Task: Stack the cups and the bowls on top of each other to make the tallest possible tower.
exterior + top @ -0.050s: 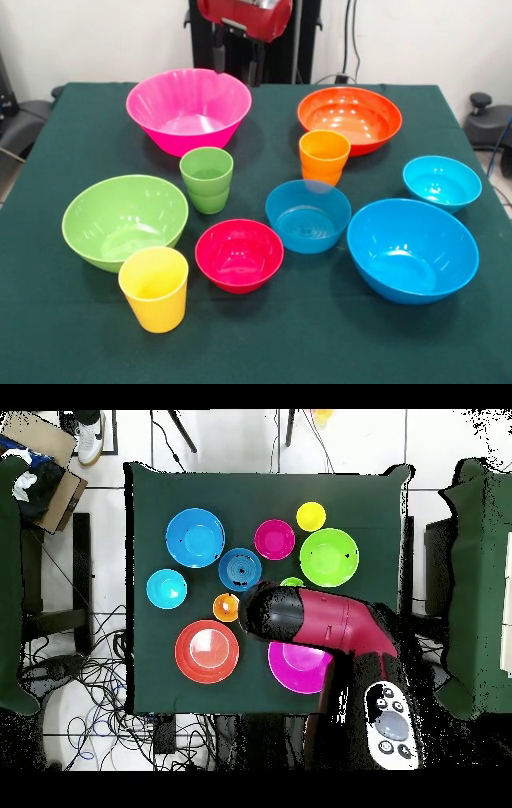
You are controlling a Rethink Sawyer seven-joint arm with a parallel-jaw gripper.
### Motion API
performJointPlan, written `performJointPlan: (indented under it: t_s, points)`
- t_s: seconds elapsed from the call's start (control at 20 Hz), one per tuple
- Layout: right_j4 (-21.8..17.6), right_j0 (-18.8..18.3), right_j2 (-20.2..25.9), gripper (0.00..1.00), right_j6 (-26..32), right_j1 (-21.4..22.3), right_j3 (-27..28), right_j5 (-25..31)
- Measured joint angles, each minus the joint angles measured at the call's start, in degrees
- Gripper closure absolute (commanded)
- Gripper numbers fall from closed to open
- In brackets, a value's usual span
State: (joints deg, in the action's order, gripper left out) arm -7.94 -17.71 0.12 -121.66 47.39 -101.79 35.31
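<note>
**Q.** Where is your pincer, and in what state?

**A.** It lies hidden from above under my arm's dark end (270, 612), but the front view shows it is released. Nothing is stacked yet: every piece stands alone on the tabletop (256, 344).

**Q.** What lies nearest it?

**A.** The green cup (206, 178) is almost directly beneath. The orange cup (324, 156) is just to one side, and the pink bowl (188, 112) is back toward my base. The yellow cup (154, 288), red bowl (239, 254) and large blue bowl (412, 250) lie farther out.

**Q.** How should the step be done well?

**A.** In my judgement, I should descend squarely over the green cup and close on one wall at the rim. I should lift it straight up, so that the neighbouring pink bowl is not nudged. Wide bowls belong low in the tower and cups high.
</note>
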Motion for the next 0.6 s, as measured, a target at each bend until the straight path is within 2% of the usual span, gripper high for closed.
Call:
performJointPlan:
  t_s: [0.6]
  points:
    - [-0.1,3.4,-1.9,0.0,0.0,-3.0,1.6,0.0]
